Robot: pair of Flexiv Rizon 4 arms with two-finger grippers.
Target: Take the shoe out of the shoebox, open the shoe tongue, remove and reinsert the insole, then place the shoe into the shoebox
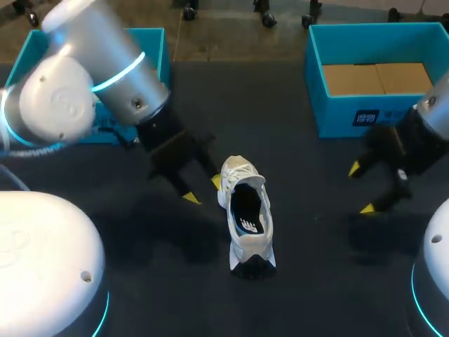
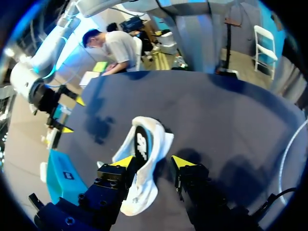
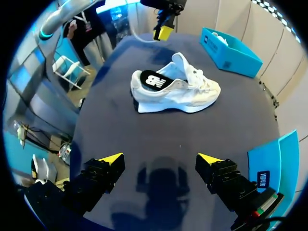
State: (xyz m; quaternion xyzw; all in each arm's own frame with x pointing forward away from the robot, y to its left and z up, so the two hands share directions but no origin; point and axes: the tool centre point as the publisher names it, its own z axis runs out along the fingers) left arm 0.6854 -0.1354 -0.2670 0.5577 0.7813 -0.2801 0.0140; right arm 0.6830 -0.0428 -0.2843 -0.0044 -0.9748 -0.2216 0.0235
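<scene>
White shoe (image 1: 245, 214) upright on the table (image 1: 316, 281).
My left gripper (image 1: 203, 189) half open at its toe, my right gripper (image 1: 360, 188) spread wide, well apart.

My right gripper (image 3: 161, 161) hangs above the dark table (image 3: 144, 130) with its 2 yellow-tipped fingers (image 3: 111, 158) spread wide and nothing between them; its shadow lies on the cloth just ahead. Well ahead of the fingers, the white shoe (image 3: 175, 89) stands upright on its sole, side-on to me. Its tongue is lifted and a dark insole (image 3: 153, 80) shows in the opening. Beyond the shoe, my left gripper (image 3: 162, 30) hovers above the table, apart from the shoe. A far blue box (image 3: 231, 53) sits past the toe, and a near blue box (image 3: 276, 166) is just beside my gripper.
</scene>
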